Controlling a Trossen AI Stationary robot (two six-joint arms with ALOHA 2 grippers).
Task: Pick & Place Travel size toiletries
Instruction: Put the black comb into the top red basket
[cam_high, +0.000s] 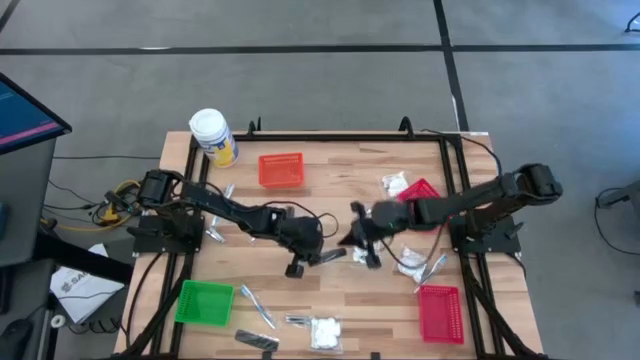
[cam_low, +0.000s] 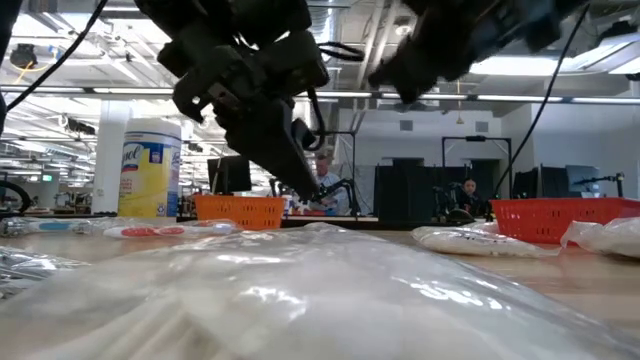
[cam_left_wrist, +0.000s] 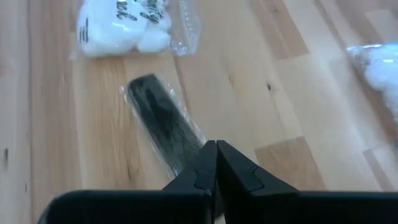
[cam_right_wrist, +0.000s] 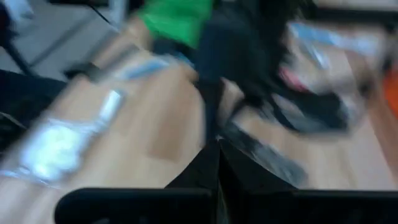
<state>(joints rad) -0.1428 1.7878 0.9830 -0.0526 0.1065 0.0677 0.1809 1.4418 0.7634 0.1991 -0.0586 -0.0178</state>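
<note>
- At the middle of the pale wooden table (cam_high: 330, 190), both dark arms reach inward and their tips nearly meet.
- The left gripper (cam_left_wrist: 216, 163) has its two black fingers pressed together, and it holds nothing. Its tip hovers just over the near end of a slim dark sachet in clear wrap (cam_left_wrist: 163, 120), which lies flat on the wood.
- In my judgement the closed tip is placed there to line up with the sachet (or maybe to push it); the fingers must open before any grasp is possible.
- The right gripper (cam_right_wrist: 217, 163) is also closed and empty. It points toward the centre, toward the same dark sachet (cam_right_wrist: 264, 151); this view is blurred, so I cannot say more.
- The other travel toiletries are spread around: a white lumpy packet in clear wrap (cam_high: 324, 331) at the near edge, thin clear-wrapped sticks (cam_high: 257, 305) beside it, and more white packets (cam_high: 409, 263) on the right side.
- The baskets wait at the sides, probably as targets: the green mesh basket (cam_high: 204, 302) near left, the orange mesh basket (cam_high: 281, 169) far, and the red mesh basket (cam_high: 440, 312) near right.
</note>
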